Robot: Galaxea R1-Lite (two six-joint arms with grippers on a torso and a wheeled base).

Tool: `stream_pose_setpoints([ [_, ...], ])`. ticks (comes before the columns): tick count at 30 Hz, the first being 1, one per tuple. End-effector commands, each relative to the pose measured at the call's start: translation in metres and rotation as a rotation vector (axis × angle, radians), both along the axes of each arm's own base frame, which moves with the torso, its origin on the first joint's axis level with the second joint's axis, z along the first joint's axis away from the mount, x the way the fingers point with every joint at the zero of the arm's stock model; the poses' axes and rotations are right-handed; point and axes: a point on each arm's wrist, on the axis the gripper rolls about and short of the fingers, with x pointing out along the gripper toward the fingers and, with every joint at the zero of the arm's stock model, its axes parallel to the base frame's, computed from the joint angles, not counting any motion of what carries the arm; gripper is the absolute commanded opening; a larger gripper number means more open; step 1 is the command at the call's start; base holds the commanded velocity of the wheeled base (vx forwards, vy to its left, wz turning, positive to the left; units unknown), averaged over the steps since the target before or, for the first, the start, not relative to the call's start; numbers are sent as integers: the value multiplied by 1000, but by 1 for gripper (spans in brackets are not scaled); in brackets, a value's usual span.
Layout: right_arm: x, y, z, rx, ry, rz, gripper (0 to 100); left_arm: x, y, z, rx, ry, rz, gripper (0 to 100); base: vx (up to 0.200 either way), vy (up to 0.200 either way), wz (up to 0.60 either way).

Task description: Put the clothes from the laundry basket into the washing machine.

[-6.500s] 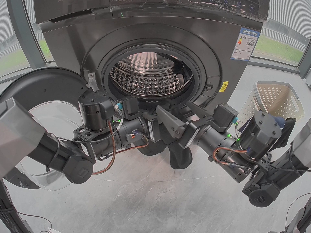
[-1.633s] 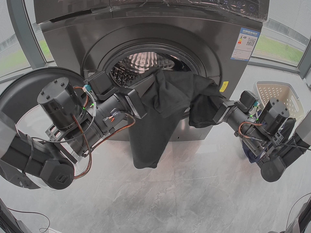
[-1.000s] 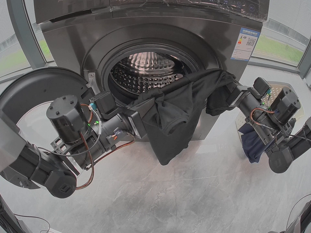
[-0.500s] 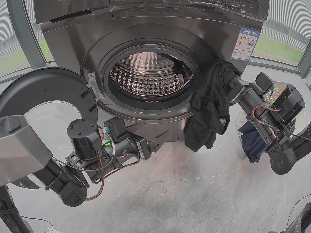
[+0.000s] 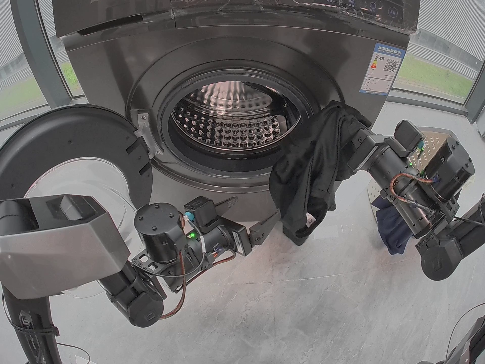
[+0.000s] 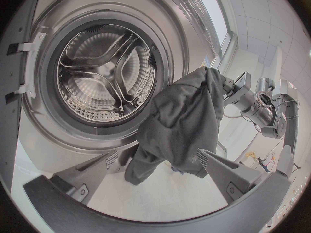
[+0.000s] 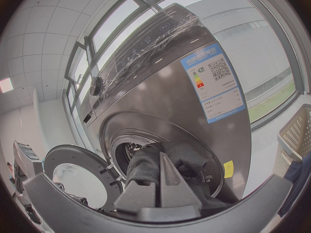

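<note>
Nearest the robot, the left gripper (image 5: 255, 209) sits low with its jaws spread wide and nothing between them. Just ahead of its fingertips and a little above hangs the lower end of the black garment (image 5: 308, 173). I cannot tell whether cloth and fingers touch.

Farther out, the right gripper (image 7: 161, 160) is clamped on the top of that garment. The cloth bunches over its fingers and most of it droops below and to the drum side of it. The garment is outside the washing machine (image 5: 242, 41), hanging against the front panel beside the opening. The drum (image 5: 232, 112) lies ahead of the right gripper and across toward the left arm. Its lower lip is higher than the garment's hem.

The step in hand looks like carrying this piece into the drum. To do it well, the right gripper should rise enough for the hem to clear the lip. It should then travel across and well past the rim before letting go, or the tail will likely drape over the seal. The open left gripper is well placed to gather the hanging end from beneath and feed it in.

The door (image 5: 70, 137) stands swung wide beyond the left gripper's outer side. Behind the right arm, the laundry basket (image 5: 439, 140) holds a blue garment (image 5: 391, 228) spilling over its edge.
</note>
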Motion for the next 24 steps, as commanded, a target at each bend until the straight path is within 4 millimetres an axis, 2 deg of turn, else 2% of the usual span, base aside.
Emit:
stream_pose_setpoints([
  [1, -2, 5, -3, -6, 11, 18, 0, 0, -12, 12, -31, -45, -24, 100, 0, 0, 0],
  [5, -3, 6, -6, -10, 20, 22, 0, -2, -17, 16, -34, -48, -40, 100, 0, 0, 0],
  [16, 0, 9, -14, -21, 47, 26, 0, 2, -47, 37, -81, -98, -91, 100, 0, 0, 0],
  [24, 1, 9, -17, -25, 53, 26, 0, 10, -53, 33, -81, -98, -88, 100, 0, 0, 0],
])
